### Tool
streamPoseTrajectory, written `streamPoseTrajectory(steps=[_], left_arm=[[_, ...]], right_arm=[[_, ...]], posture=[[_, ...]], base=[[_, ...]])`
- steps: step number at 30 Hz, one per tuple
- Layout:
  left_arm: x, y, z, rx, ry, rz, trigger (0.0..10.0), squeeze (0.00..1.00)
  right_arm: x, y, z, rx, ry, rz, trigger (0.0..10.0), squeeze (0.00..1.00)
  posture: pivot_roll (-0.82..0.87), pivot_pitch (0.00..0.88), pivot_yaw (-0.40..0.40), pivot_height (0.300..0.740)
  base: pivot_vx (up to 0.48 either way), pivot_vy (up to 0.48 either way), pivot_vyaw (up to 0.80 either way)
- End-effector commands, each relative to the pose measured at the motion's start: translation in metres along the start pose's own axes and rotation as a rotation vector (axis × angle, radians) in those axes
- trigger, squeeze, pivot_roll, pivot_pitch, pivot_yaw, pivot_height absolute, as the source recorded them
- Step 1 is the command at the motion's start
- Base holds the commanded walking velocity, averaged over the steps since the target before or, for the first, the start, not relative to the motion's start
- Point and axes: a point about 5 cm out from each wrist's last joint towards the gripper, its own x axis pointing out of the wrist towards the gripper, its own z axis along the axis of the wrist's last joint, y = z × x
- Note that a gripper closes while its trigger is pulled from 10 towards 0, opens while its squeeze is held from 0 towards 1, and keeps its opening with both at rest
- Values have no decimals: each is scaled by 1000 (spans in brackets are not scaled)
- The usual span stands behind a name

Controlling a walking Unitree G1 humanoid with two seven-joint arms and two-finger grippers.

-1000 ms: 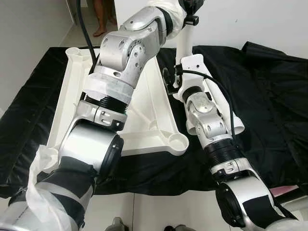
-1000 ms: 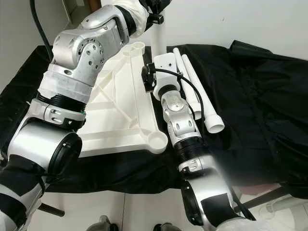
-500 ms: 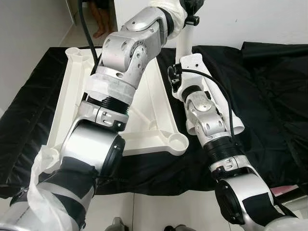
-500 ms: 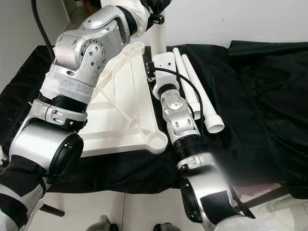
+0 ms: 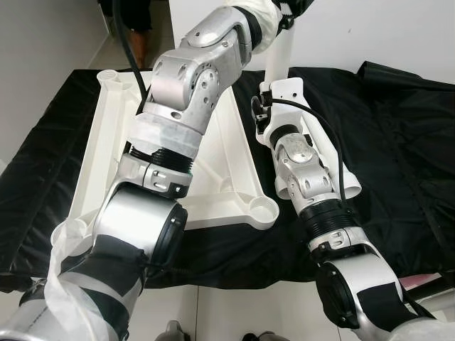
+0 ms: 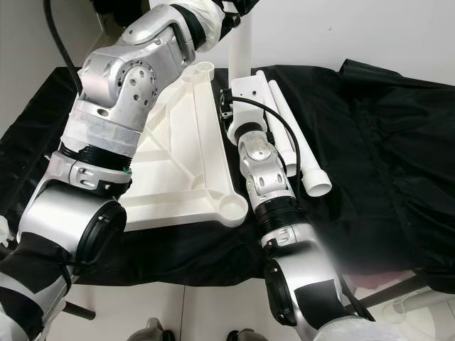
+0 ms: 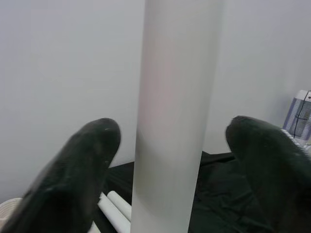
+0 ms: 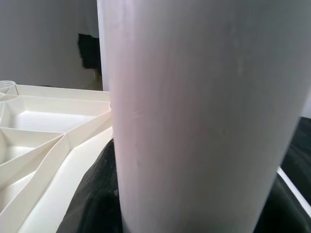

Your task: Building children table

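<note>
Left gripper [image 7: 170,160] is raised near the wall above the far edge of the work surface, its two black fingers [image 7: 77,179] spread on either side of an upright white table leg [image 7: 175,107]. A gap shows between each finger and the leg, so the fingers are apart and not pressing on the tube. Right gripper [image 5: 274,96] is placed lower down at the same leg [image 5: 279,60]; the right wrist view shows the tube very close against the camera, but its fingers cannot be made out, so whether it clamps the leg cannot be told.

The leg stands vertical to the right of the white tabletop [image 5: 99,149]. This tabletop lies upside down on a black cloth [image 5: 398,156], ribbed underside facing up, with a round leg socket [image 5: 264,209] open at the near right corner and another [image 6: 202,69] at a far corner. Two spare legs [image 6: 291,135] lie side by side on the cloth just right of the tabletop, partly hidden behind the right arm, with the open end of one [image 6: 317,187] pointing toward the robot. A person's legs [image 5: 138,32] appear on the floor beyond the far left corner.
</note>
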Motion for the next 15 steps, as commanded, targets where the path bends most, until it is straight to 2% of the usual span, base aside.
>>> streamPoseTrajectory(steps=[1, 2, 7, 12, 15], left_arm=[[-2, -9, 1, 25, 5, -154, 10000, 1000], [-2, -8, 0, 20, 9, -158, 10000, 0], [-5, -3, 0, 8, -1, -146, 10000, 0], [-17, 15, -1, -17, -17, -96, 10000, 0], [-27, 26, -6, 28, 3, -74, 10000, 0]], right_arm=[[2, 1, 6, 21, -16, 2, 10000, 0], [2, 0, 6, 27, -14, -3, 10000, 0], [2, -5, 3, 40, -4, -23, 10000, 0], [-1, -17, -1, 59, 0, -64, 10000, 0], [-4, -23, -2, 59, -13, -75, 10000, 0]], posture=[[-45, 63, 31, 740], [-45, 63, 31, 740], [-44, 67, 30, 740], [-38, 75, 24, 740], [-35, 76, 21, 740]], base=[[0, 0, 0], [0, 0, 0], [0, 0, 0], [0, 0, 0], [0, 0, 0]])
